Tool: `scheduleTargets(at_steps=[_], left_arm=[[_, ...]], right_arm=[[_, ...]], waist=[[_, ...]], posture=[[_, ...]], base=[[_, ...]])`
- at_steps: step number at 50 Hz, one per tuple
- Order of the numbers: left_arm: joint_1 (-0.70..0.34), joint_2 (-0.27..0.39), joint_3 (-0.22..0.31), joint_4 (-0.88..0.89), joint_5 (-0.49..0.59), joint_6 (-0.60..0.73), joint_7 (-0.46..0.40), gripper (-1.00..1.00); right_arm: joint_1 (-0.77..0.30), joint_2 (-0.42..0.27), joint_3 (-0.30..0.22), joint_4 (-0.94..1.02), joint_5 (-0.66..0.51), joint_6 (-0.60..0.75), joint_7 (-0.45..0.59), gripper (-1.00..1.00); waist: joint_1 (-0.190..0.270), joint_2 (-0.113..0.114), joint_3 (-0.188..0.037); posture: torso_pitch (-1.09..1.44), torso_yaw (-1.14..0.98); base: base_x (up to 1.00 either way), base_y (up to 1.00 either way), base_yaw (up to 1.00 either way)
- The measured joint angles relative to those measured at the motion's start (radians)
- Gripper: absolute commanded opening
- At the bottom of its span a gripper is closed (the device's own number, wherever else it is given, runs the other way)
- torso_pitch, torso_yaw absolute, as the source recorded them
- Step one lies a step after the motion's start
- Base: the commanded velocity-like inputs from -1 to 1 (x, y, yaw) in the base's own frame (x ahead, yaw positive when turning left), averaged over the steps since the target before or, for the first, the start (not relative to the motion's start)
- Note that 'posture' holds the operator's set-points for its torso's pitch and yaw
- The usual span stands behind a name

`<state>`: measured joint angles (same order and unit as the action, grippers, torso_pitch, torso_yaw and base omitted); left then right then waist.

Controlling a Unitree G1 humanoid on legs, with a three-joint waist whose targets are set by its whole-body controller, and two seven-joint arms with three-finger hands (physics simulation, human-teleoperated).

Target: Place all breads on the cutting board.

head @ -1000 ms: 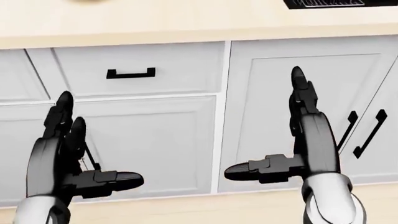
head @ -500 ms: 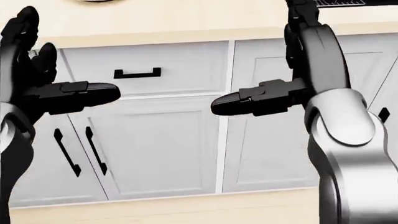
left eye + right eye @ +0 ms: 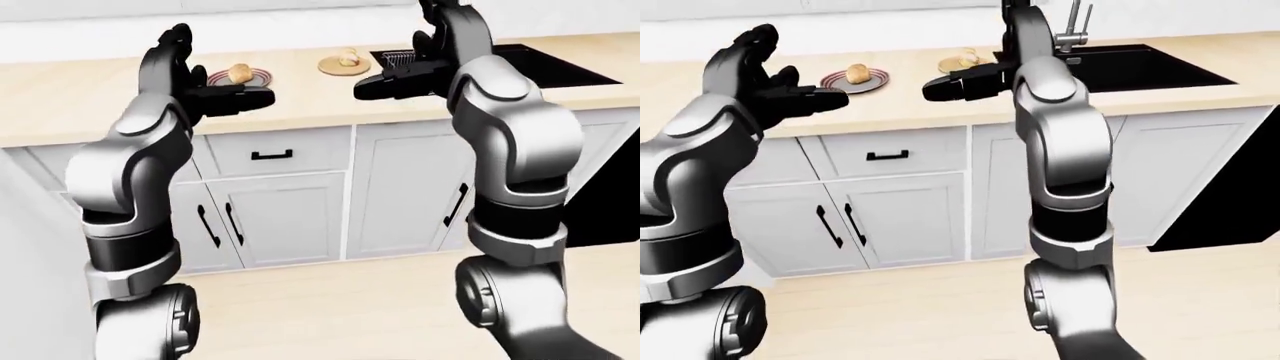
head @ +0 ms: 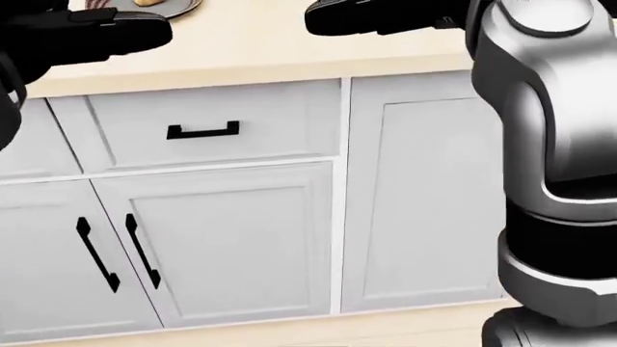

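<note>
A small golden bread roll (image 3: 241,73) lies on a grey, red-rimmed plate (image 3: 262,75) on the pale wood counter (image 3: 60,97). A second bread (image 3: 347,57) rests on a round tan board (image 3: 343,68) further right. My left hand (image 3: 205,75) is raised at counter height just left of the plate, open and empty, thumb pointing right. My right hand (image 3: 405,52) is also up and open, thumb pointing left, just right of the tan board. In the right-eye view it does not hide the second bread (image 3: 965,56).
A black sink (image 3: 1140,64) with a faucet (image 3: 1072,22) is set in the counter at the right, with a wire rack (image 3: 397,56) at its left edge. White cabinet doors and a drawer with a black handle (image 4: 202,131) stand below. Light wood floor lies underneath.
Both arms have risen from low before the cabinet doors up to counter height. The hands stay open. The head view shifted slightly.
</note>
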<state>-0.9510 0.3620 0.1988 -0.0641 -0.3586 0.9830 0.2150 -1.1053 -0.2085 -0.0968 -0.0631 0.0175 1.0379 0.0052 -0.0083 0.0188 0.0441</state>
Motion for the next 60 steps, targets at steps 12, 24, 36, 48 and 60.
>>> scheduleTargets(at_steps=[12,24,36,48,60], left_arm=[[-0.061,0.030,0.018,0.073,0.028,-0.011,0.001,1.00],[-0.063,0.009,-0.017,0.084,0.006,-0.003,-0.007,1.00],[-0.060,0.024,0.018,0.051,0.005,0.010,0.014,1.00],[-0.090,0.020,0.006,0.068,0.003,-0.002,0.015,1.00],[-0.095,0.021,-0.001,0.055,-0.010,0.004,0.012,1.00]], right_arm=[[-0.029,0.007,0.031,0.060,0.032,-0.002,-0.001,1.00],[-0.018,-0.001,0.008,0.078,0.010,-0.012,-0.008,1.00],[-0.015,0.030,0.037,0.066,0.017,-0.022,-0.004,1.00],[-0.040,0.010,0.027,0.063,0.009,-0.026,0.004,1.00],[-0.031,0.012,0.018,0.064,-0.003,-0.028,-0.001,1.00]], waist=[[0.013,0.037,-0.001],[-0.001,-0.050,0.012],[0.007,0.055,0.005],[0.019,-0.051,-0.006],[-0.008,0.048,-0.004]], posture=[[0.00,0.00],[0.00,0.00],[0.00,0.00],[0.00,0.00],[0.00,0.00]], base=[[0.24,0.00,0.00],[0.25,0.00,0.00],[0.25,0.00,0.00],[0.25,0.00,0.00],[0.25,0.00,0.00]])
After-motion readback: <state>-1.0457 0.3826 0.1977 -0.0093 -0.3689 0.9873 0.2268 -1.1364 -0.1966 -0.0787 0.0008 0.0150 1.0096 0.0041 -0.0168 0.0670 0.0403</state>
